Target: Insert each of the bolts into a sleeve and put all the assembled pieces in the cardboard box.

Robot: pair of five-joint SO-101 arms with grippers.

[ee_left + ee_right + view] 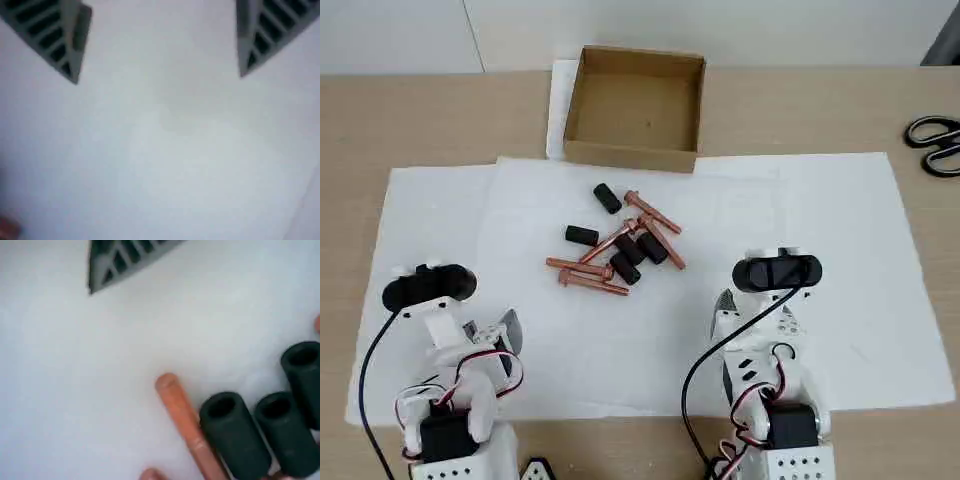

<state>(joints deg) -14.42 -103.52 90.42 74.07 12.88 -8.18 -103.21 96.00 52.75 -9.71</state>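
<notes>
Opening step, nothing assembled: bolts and sleeves heaped on the paper, near side of the cardboard box; my left pincer spread, my right pincer I cannot tell; next, grasp one bolt.

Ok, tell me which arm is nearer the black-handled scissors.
Right. The right arm stands on the same side of the table as the black-handled scissors, apart from them; the left arm stands at the left side of the white paper sheet.
</notes>
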